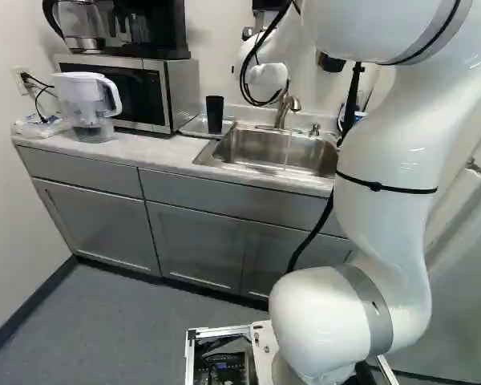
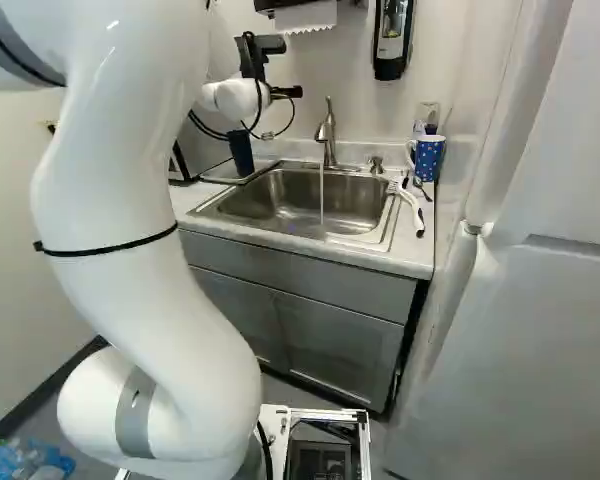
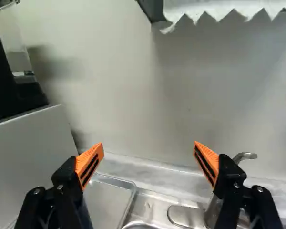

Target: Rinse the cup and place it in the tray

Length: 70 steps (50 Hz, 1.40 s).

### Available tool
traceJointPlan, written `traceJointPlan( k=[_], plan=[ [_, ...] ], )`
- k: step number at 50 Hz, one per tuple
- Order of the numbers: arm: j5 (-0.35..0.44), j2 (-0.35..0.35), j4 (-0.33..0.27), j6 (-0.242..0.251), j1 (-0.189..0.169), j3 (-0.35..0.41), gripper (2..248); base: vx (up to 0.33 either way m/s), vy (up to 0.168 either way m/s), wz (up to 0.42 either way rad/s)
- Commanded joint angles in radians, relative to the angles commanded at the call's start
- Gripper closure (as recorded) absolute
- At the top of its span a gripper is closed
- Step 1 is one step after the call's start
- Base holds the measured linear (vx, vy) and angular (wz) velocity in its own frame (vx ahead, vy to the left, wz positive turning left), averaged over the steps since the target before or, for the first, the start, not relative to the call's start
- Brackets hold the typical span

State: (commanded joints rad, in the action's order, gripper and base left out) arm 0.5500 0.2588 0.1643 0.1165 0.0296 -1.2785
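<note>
Cup black in left base view, dark navy in right base view. Tray silver-grey. Mug blue with white spots. Sink and faucet silver. Tabletop pale grey; cabinets plain mid-grey. Microwave silver, black door. Pitcher clear and white. Coffee maker black. Arm white, grey bands, thin black straps. Tool black; pads orange, finely ribbed, black stripes. Wall off-white, floor blue-grey, baseboard black. Fridge white. Paper towel plain white.
</note>
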Motion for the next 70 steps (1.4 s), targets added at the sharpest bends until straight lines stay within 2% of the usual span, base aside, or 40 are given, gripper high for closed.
traceJointPlan(
  k=[25, 45, 54, 70],
  plan=[
    [-0.04, 0.064, 0.0, 0.0, -0.06, -0.124, 3, 0.0, 0.0, 0.0],
    [-0.102, 0.141, 0.0, 0.0, -0.098, -0.229, 3, 0.0, 0.0, 0.0],
    [-0.134, 0.169, 0.0, 0.0, -0.108, -0.262, 3, 0.0, 0.0, 0.0],
    [-0.21, 0.17, 0.0, 0.0, -0.108, -0.263, 3, 0.0, 0.0, 0.0]
  ],
)
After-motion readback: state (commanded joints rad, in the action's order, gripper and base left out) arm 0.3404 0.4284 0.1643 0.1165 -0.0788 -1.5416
